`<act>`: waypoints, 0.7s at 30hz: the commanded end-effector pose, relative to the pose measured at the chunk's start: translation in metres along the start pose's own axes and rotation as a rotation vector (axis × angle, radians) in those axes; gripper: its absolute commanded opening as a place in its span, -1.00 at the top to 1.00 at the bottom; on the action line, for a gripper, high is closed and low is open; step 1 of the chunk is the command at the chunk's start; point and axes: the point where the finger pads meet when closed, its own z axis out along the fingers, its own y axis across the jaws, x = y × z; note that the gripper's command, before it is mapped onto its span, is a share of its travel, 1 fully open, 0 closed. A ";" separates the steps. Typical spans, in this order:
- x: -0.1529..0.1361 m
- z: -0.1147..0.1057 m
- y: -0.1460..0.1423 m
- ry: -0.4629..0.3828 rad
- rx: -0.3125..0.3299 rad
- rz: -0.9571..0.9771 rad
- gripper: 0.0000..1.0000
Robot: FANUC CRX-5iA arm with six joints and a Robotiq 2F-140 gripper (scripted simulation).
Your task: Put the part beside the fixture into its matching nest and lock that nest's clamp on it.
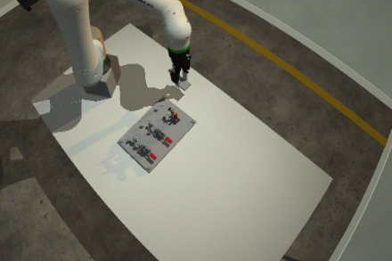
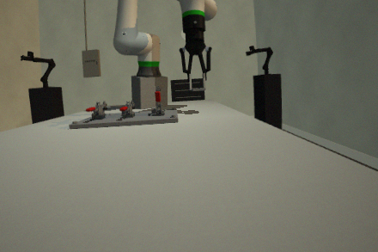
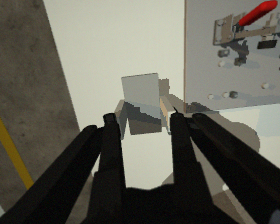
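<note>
Claw (image 3: 142, 120) clamped on the part (image 3: 142, 102), lifted off the surface (image 1: 249, 161); rigid, smooth block, likely slippery; hold across opposite sides, mid-length.

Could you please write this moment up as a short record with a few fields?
arm: bent over the table's far part, gripper pointing down
gripper: shut on the part, a grey block held between the fingers
part height: lifted off the white table, above and beside the fixture
fixture: grey plate carrying three clamps with red handles
clamp handles: one stands upright, two lie low
nests: none holds a part as far as the views show
</note>
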 end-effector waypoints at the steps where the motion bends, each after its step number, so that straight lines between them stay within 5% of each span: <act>1: 0.000 0.000 0.005 0.000 0.000 0.000 1.00; 21: 0.001 0.004 0.064 0.000 0.000 0.000 1.00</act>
